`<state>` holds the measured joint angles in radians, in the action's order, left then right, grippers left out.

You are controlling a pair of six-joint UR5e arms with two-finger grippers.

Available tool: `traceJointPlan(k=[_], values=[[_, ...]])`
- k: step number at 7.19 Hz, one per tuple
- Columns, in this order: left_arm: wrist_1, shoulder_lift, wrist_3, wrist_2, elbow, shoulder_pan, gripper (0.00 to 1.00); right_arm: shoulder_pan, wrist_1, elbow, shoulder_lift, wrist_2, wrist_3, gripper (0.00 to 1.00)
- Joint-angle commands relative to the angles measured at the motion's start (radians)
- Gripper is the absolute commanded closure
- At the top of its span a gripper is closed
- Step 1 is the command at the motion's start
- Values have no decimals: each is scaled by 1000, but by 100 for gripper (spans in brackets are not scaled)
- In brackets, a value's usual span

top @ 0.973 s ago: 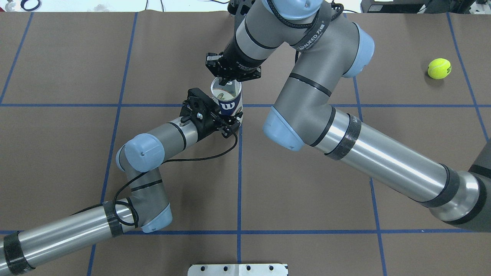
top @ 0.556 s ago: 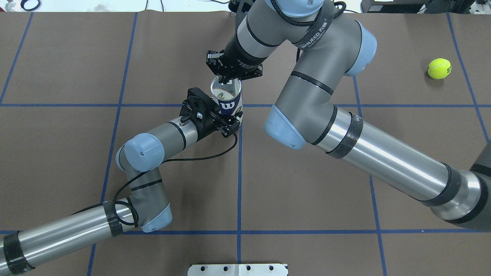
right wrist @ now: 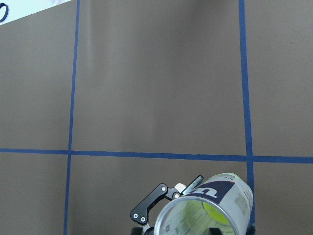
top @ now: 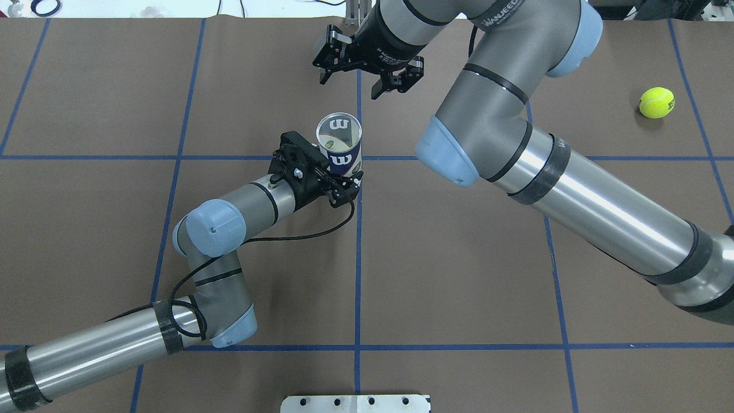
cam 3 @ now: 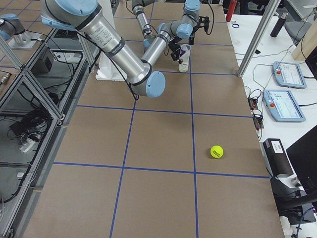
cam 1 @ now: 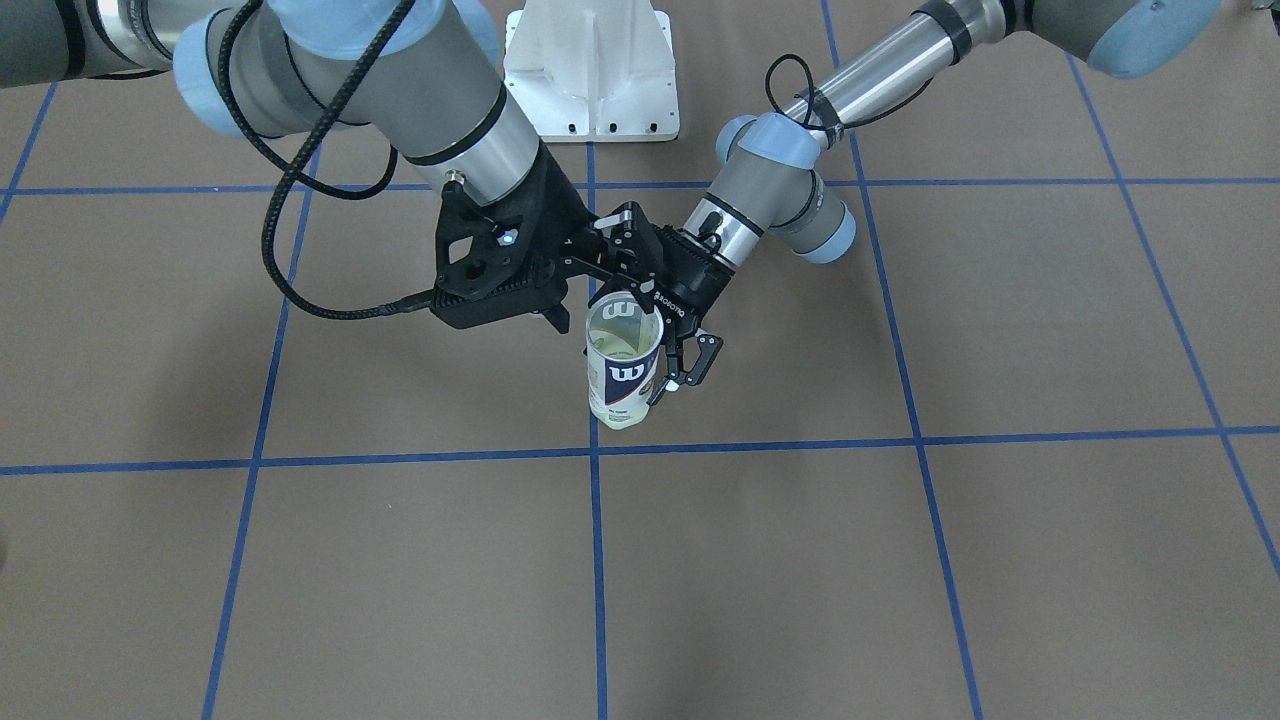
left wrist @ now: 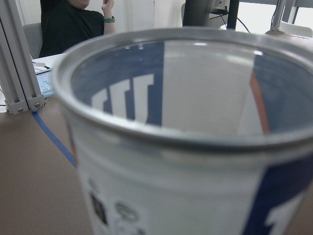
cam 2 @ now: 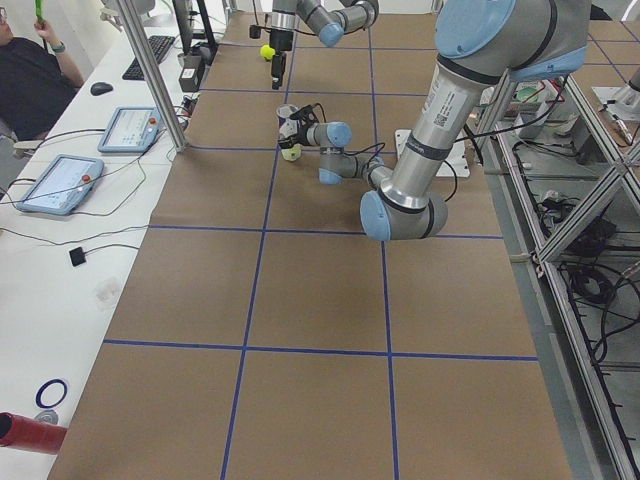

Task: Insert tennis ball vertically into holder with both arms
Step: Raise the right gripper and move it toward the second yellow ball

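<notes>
The holder (top: 339,143) stands upright near the table's middle, mouth up; it also shows in the front view (cam 1: 622,368) and fills the left wrist view (left wrist: 186,147). My left gripper (top: 348,179) is open around the holder low on its side. A yellow-green tennis ball (right wrist: 213,213) lies inside the holder, seen through its mouth. My right gripper (top: 351,83) is open and empty, raised beyond the holder on its far side. Another tennis ball (top: 657,102) lies on the mat far to the right.
The white pedestal base (cam 1: 590,70) stands at the robot's side of the table. My right arm's forearm (top: 573,189) spans the right half above the mat. Tablets (cam 2: 60,182) and an operator (cam 2: 30,70) are beyond the far edge.
My right gripper has lifted off the holder's mouth and moved away toward the far edge, its fingers now spread wide. The left gripper and the holder have not moved.
</notes>
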<state>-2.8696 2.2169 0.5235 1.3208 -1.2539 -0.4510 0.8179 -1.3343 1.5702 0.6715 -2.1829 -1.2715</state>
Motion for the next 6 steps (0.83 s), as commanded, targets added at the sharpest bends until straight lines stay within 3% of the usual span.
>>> traceJointPlan(k=[1, 2, 4, 6], values=[[1, 1, 0, 0, 1, 0, 1, 100, 0, 5, 29, -94, 12, 0], [1, 0, 0, 0, 1, 0, 1, 203, -3, 20, 101, -130, 85, 0], [1, 0, 0, 0, 1, -5, 1, 358, -41, -30, 274, -144, 567, 0], [1, 0, 0, 0, 1, -6, 1, 455, -164, -141, 315, -137, 908, 0]])
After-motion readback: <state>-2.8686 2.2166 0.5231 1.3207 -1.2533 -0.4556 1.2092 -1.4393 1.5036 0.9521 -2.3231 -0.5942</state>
